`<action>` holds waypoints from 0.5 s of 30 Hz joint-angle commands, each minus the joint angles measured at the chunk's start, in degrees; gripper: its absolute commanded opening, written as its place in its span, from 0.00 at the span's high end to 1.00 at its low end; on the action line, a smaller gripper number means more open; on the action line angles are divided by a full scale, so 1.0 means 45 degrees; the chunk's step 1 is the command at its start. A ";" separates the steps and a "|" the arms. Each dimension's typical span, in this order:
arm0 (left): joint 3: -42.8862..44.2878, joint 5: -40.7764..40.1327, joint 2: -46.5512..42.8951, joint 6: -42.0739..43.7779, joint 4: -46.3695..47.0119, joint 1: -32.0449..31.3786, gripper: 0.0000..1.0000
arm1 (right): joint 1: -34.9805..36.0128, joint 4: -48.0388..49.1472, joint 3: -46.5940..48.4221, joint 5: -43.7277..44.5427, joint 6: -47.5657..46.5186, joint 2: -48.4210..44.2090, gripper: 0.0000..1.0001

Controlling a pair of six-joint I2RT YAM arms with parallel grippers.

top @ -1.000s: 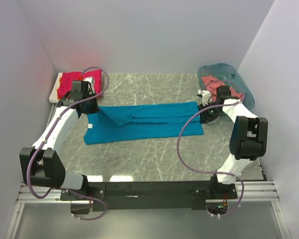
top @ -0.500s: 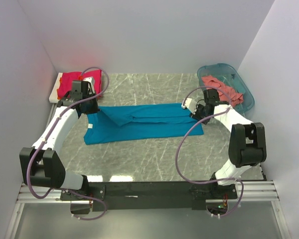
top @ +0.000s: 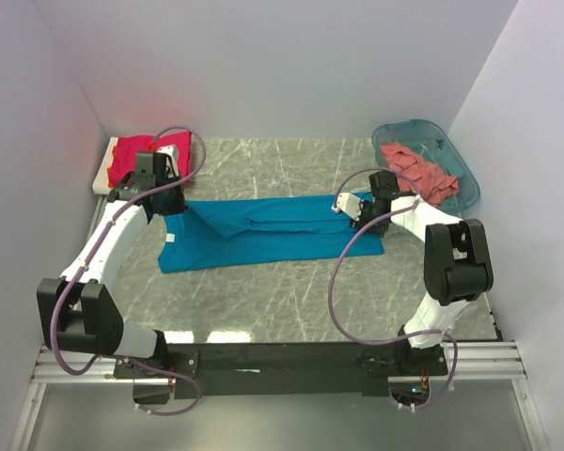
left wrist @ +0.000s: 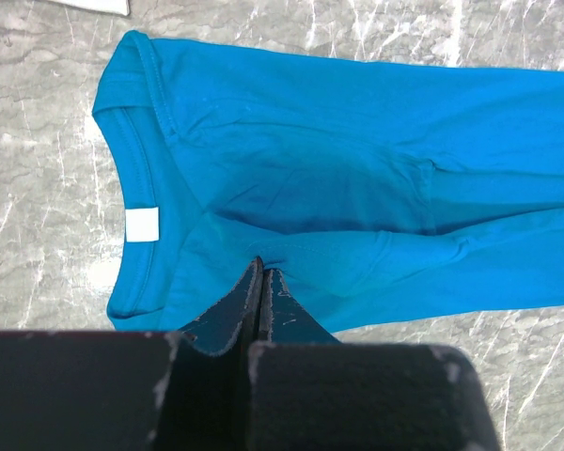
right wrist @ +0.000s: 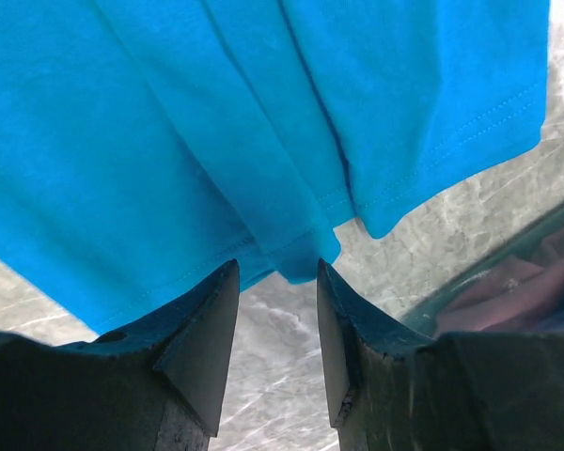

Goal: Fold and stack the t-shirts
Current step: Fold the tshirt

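A teal-blue t-shirt [top: 273,230] lies across the middle of the marble table, folded lengthwise, its collar and white label [left wrist: 143,225] at the left end. My left gripper [top: 169,199] is shut on a small pucker of this cloth beside the collar [left wrist: 261,268]. My right gripper [top: 355,211] is over the shirt's right end, open. Its tips [right wrist: 275,272] straddle the folded hem corner [right wrist: 305,254]. A magenta-red t-shirt [top: 136,155] rests folded at the back left. A salmon-pink t-shirt [top: 418,164] lies crumpled in the basket.
The magenta-red shirt sits on a flat white board [top: 106,164] against the left wall. A translucent teal basket [top: 456,155] stands at the back right, close to my right arm; its wall [right wrist: 508,272] shows in the right wrist view. White walls enclose three sides.
My right gripper has turned, staying at the teal-blue shirt's right end. The left arm and the shirt have not moved.
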 commanded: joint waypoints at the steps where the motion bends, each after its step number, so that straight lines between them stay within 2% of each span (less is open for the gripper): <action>1: 0.0140 0.0185 -0.0294 0.0052 0.0249 0.0069 0.99 | 0.0051 0.0474 0.0367 0.0555 -0.0145 0.0386 0.54; 6: 0.0199 0.0204 -0.0256 0.0052 0.0191 0.0069 0.99 | 0.0070 0.0553 0.0678 0.0713 -0.0048 0.0796 0.57; 10: 0.0199 0.0185 -0.0255 0.0052 0.0210 0.0069 0.99 | 0.0051 0.0494 0.0894 0.0654 0.0128 0.0934 0.67; 11: 0.0218 0.0185 -0.0236 0.0052 0.0172 0.0069 1.00 | 0.0051 0.0436 0.0933 0.0635 0.0129 0.0895 0.73; 15: 0.0218 0.0185 -0.0216 0.0052 0.0191 0.0069 1.00 | 0.0070 0.0592 0.0778 0.0576 0.0148 0.0525 0.78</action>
